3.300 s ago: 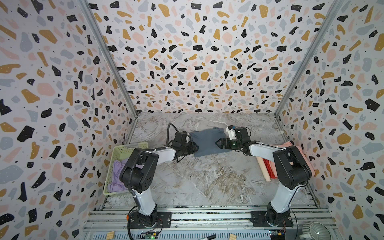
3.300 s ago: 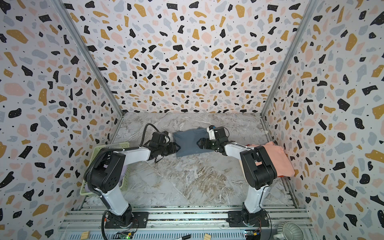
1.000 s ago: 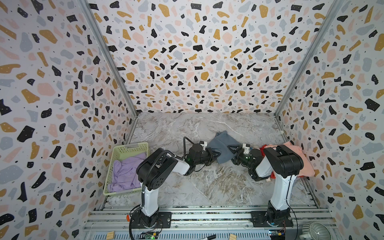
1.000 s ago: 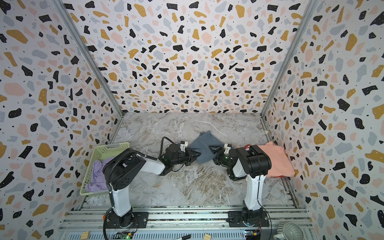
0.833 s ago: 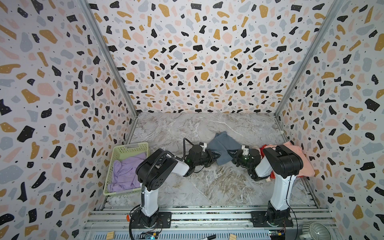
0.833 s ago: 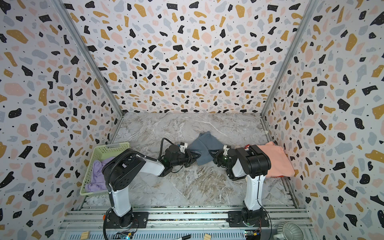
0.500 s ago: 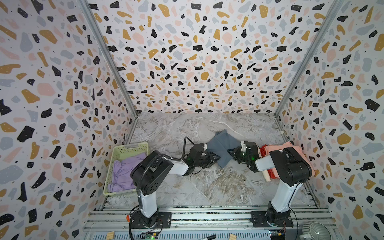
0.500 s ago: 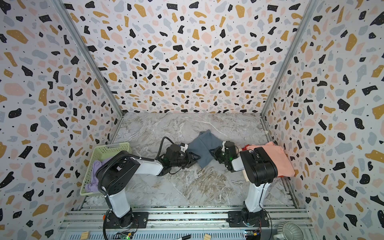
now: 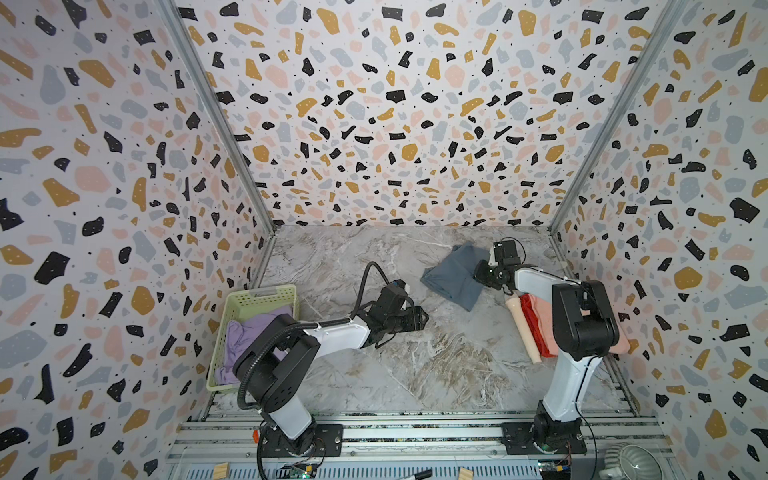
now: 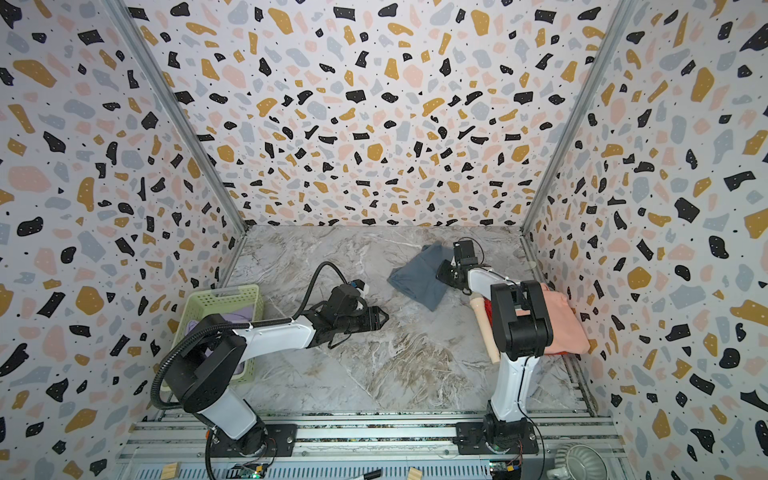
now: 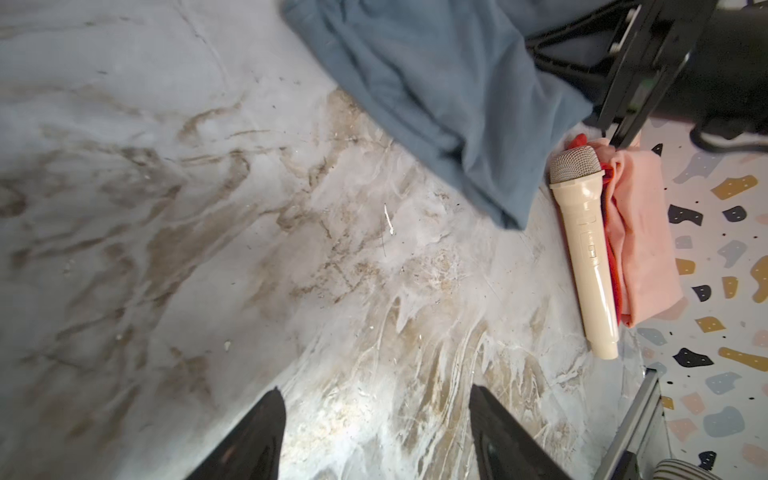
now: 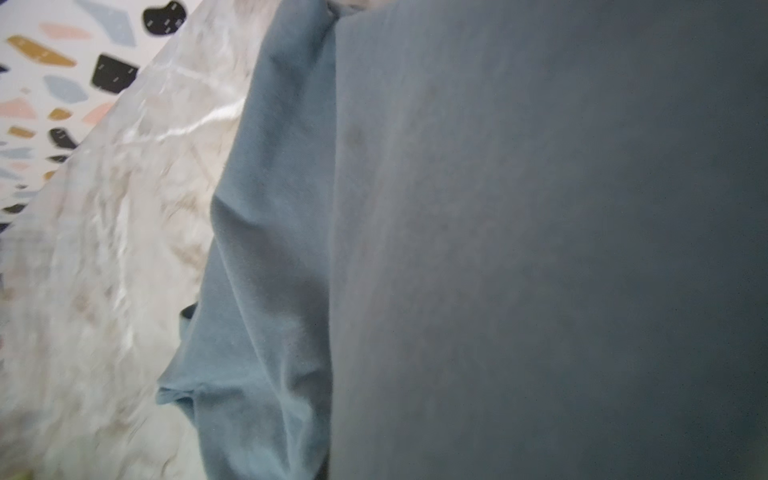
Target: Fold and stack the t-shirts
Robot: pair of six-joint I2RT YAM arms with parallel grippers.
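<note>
A slate blue-grey t-shirt (image 9: 451,274) (image 10: 417,280) lies bunched on the marble floor at the back right. My right gripper (image 9: 478,275) (image 10: 443,273) sits at its right edge, shut on the cloth. That cloth (image 12: 498,249) fills the right wrist view and hides the jaws. My left gripper (image 9: 423,320) (image 10: 383,318) (image 11: 376,395) hovers open and holds nothing, well short of the shirt (image 11: 436,95). A salmon pink t-shirt (image 9: 542,318) (image 10: 559,320) (image 11: 640,232) lies folded on a red one (image 9: 528,313) (image 11: 614,266) by the right wall. A lilac t-shirt (image 9: 245,336) sits in the basket.
A cream toy microphone (image 9: 521,328) (image 10: 484,328) (image 11: 586,257) lies along the left side of the pink and red pile. The pale green basket (image 9: 257,296) (image 10: 220,300) stands by the left wall. Aluminium rails run along the front.
My left gripper has opened, let go of the blue-grey shirt and come clear of it. The right gripper has shut on the shirt and pulled it toward the back right.
</note>
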